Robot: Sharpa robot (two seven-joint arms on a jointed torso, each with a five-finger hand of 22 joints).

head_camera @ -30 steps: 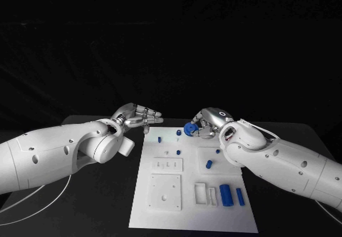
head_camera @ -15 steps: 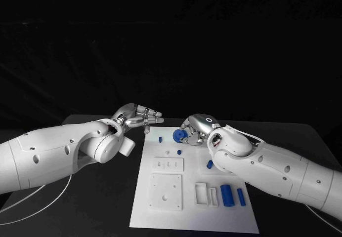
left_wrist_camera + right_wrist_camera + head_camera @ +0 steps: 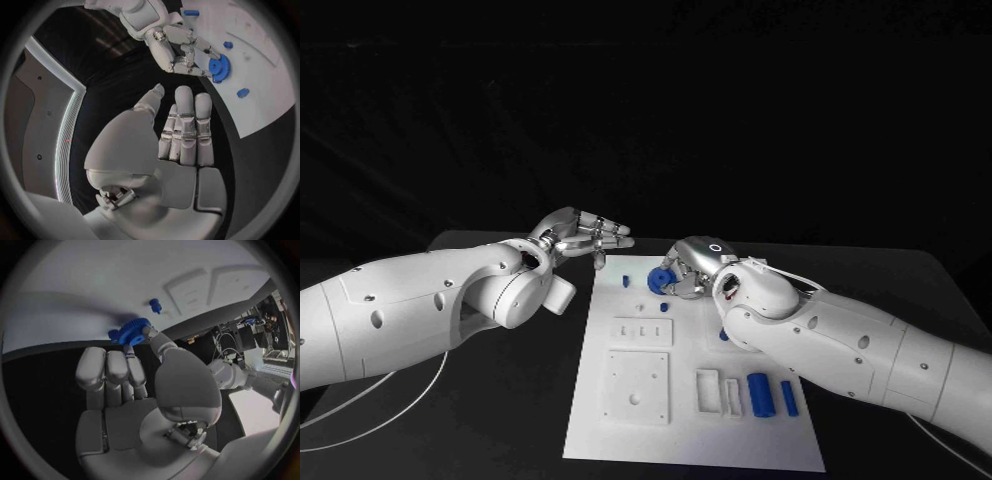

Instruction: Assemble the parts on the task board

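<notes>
Right robot hand pinches a blue gear between thumb and fingertips, holding it over the far end of the task board; in the right wrist view the gear sits at the fingertips, just above the white plate, beside a small blue peg; whether the gear touches the board I cannot tell. Left robot hand holds nothing, its fingers extended and close together, thumb apart; it hovers near the far left corner of the board, over the black desk. Near the board's far end, just left of the gear, stands a small blue part; toward the near right corner lie a thick blue cylinder and a thinner blue pin, side by side, next to two white blocks.
</notes>
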